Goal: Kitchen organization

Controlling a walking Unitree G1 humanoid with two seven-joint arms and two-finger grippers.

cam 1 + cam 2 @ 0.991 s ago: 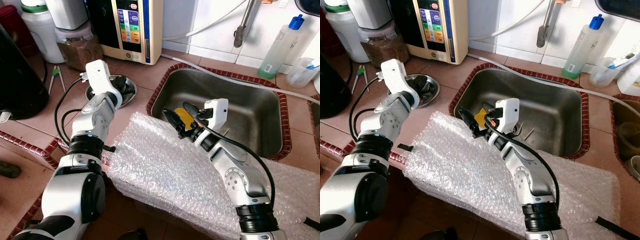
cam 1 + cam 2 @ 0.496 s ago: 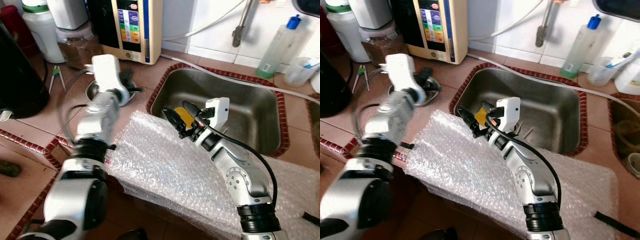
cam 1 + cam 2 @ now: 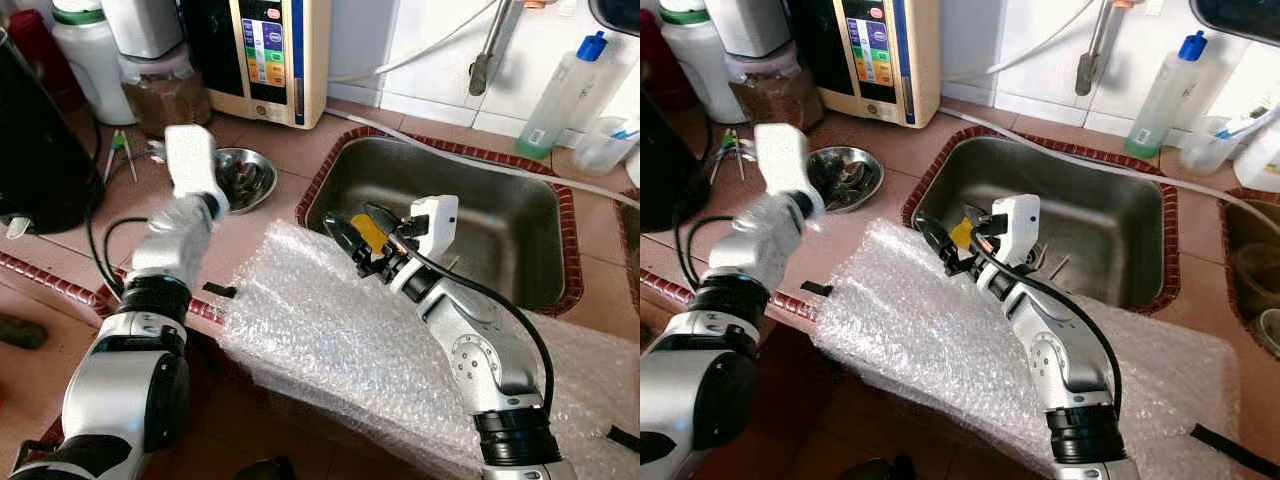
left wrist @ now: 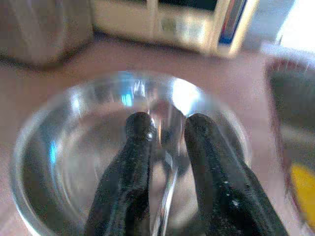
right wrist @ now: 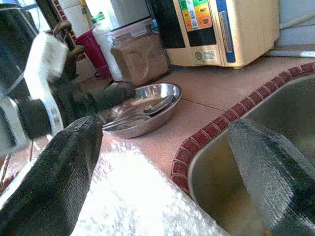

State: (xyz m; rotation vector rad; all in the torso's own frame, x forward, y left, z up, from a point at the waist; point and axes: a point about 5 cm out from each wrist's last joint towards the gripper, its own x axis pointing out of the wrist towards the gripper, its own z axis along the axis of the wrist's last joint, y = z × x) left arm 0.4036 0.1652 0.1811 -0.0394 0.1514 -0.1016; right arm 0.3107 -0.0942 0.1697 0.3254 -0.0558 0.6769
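Left gripper point(image 4: 167, 135): I had it poised over the steel bowl point(image 3: 245, 178), fingers nearly together with a thin gap, and nothing was clamped between them. A second before, that arm sat over the bowl's near rim; half a second before, it blurred across the bowl toward the sink; by this moment it had swung back to the bowl's left side.
Steel bowl: it sat on the tiled bench point(image 3: 270, 140) between the water purifier point(image 3: 268, 55) and the sink point(image 3: 480, 215), with what looked like a spoon lying inside it; I could not tell more through the blur.
Right gripper point(image 3: 357, 236): it hung at the sink's near-left corner, above the far edge of the bubble wrap point(image 3: 330, 330), fingers spread apart. It barely shifted over that second.
Yellow thing point(image 3: 372, 232): it showed between the right fingers; I could not tell whether they gripped it or it merely lay behind them, down in the sink.
Bubble wrap: it stayed draped over the front edge of the bench, unmoved.
What the change meant: my read was that the left arm was lining up on the bowl, and no pick had happened yet.
Next call: I judged a rim grasp on the bowl needed a wider opening first.
Risk: the bowl looked slick and could skate on the tiles.
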